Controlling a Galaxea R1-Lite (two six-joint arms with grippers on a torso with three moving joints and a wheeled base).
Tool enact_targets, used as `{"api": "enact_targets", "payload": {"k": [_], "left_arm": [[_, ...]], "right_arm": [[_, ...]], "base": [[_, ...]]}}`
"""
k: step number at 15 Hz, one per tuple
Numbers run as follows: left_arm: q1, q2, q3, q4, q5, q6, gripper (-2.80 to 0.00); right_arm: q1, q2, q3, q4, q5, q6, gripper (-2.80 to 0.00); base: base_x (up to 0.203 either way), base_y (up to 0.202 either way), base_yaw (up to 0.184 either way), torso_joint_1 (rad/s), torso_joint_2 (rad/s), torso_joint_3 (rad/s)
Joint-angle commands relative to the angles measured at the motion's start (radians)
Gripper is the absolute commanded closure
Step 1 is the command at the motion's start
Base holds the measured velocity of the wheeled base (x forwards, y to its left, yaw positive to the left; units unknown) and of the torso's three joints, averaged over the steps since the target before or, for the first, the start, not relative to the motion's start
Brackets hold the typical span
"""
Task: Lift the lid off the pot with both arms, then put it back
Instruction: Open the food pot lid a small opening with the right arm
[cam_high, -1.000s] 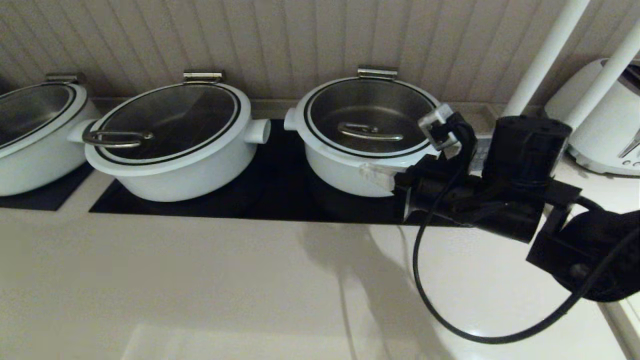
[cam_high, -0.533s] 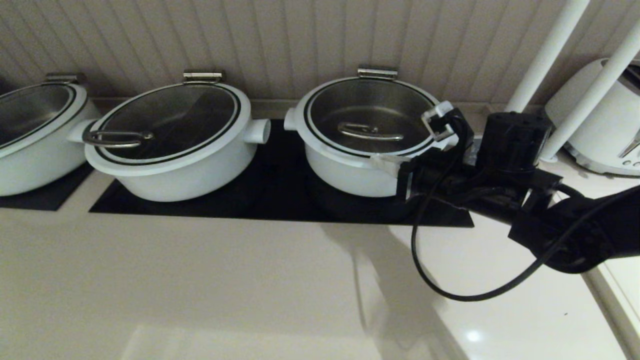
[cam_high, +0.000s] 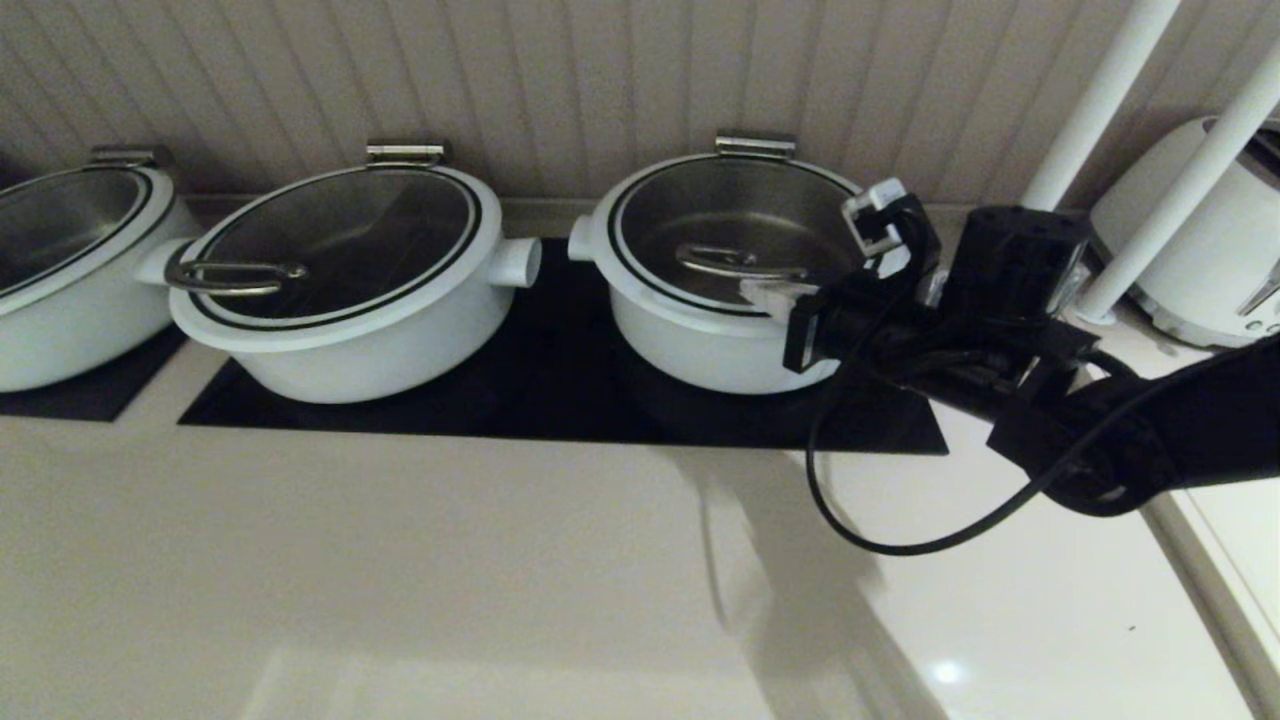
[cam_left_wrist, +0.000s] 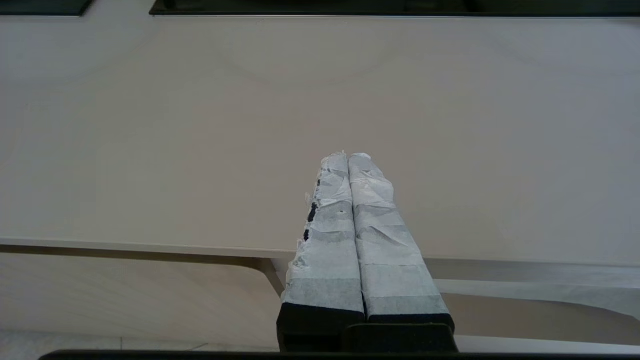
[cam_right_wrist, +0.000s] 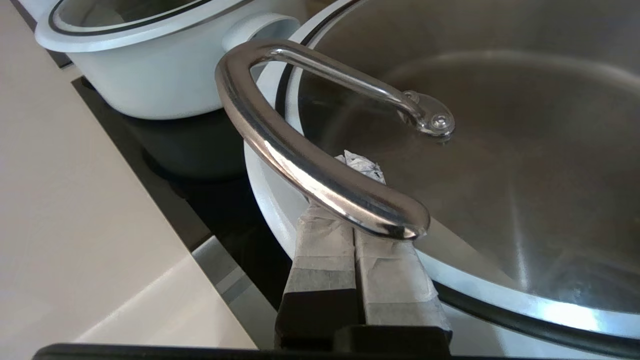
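Observation:
The pot (cam_high: 700, 345) stands on a black mat with the glass lid (cam_high: 735, 215) closed on it. The steel bar handle (cam_high: 740, 264) crosses the lid's centre. My right gripper (cam_high: 768, 293) reaches in from the right over the pot's near rim. In the right wrist view the gripper (cam_right_wrist: 360, 163) is shut, its taped fingers (cam_right_wrist: 325, 240) pressed together and slid under the handle (cam_right_wrist: 300, 160), just above the lid (cam_right_wrist: 500, 165). It grips nothing. My left gripper (cam_left_wrist: 348, 156) is shut and empty over the bare counter, out of the head view.
A wider white pot (cam_high: 340, 300) with a loop-handled lid stands to the left, and another pot (cam_high: 60, 280) at the far left. A white appliance (cam_high: 1210, 250) and two white poles (cam_high: 1090, 110) stand at the right. A loose black cable (cam_high: 860, 520) hangs from my right arm.
My right arm has moved toward the lid; its shut fingers went from beside the pot's front wall to over the rim and under the handle. The lid has not moved.

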Motion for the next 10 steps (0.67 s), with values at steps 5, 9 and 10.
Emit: {"api": "enact_targets", "payload": {"k": [5, 9, 10], "left_arm": [[0.0, 0.0, 0.0, 0.0, 0.0, 0.0, 0.0], [0.0, 0.0, 0.0, 0.0, 0.0, 0.0, 0.0], [0.0, 0.0, 0.0, 0.0, 0.0, 0.001, 0.0]], "right_arm": [[-0.001, 0.054, -0.073, -0.063, -0.052, -0.002, 0.0], [-0.001, 0.051, -0.092, -0.073, -0.062, -0.002, 0.0], [-0.001, 0.045, -0.092, -0.071, -0.061, -0.002, 0.0]], "base": [[0.0, 0.0, 0.0, 0.0, 0.0, 0.0], [0.0, 0.0, 0.0, 0.0, 0.0, 0.0], [0.0, 0.0, 0.0, 0.0, 0.0, 0.0]]}}
